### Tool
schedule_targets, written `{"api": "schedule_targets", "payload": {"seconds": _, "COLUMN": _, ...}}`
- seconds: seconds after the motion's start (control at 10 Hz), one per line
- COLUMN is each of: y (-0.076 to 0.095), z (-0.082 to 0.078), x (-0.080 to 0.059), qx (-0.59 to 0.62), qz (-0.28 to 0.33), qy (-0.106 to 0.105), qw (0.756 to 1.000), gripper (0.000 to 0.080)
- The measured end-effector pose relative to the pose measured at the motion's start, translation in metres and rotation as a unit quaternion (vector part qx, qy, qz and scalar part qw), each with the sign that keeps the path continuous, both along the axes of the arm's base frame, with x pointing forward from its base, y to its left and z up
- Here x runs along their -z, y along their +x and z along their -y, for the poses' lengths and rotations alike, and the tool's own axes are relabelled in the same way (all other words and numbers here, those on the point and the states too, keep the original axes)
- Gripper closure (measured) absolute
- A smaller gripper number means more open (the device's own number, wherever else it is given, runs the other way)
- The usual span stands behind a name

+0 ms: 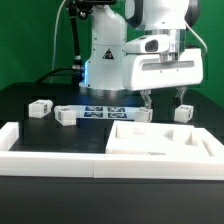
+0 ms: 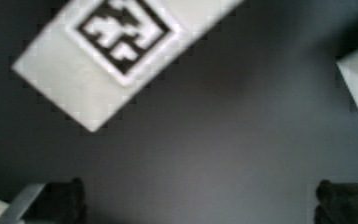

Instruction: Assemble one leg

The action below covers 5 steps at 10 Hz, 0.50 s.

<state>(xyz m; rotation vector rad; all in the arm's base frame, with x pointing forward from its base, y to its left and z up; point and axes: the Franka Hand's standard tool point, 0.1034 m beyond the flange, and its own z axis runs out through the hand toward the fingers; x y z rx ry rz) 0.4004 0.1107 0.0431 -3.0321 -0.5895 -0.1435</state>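
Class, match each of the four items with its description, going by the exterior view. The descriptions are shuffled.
Items:
1. end effector
2. marker board
3. tray-like panel
4. backdrop

Descriptions:
A. green
B. open, holding nothing
C. thin, lying flat, carrying several tags
D. white with a raised rim, nearest the camera at the exterior view's right

Pairs: 1-B, 2-C, 3-D, 4-A
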Motion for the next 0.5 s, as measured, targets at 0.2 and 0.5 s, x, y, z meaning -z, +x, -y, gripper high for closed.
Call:
{"api": "schedule_targets", "payload": {"seconds": 0.2, "y": 0.0021, "z": 0.0019, "x": 0.0006, "qx": 0.056, "qz": -0.004, "qy": 0.006, "qw": 0.998, "gripper": 0.0151}}
{"api": "schedule_targets", "payload": {"seconds": 0.5, "y": 0.0012, "z": 0.0012, "x": 0.0009, "qx": 0.169, "qz": -0.013, "qy": 0.018, "qw": 0.985, "gripper": 0.0151}}
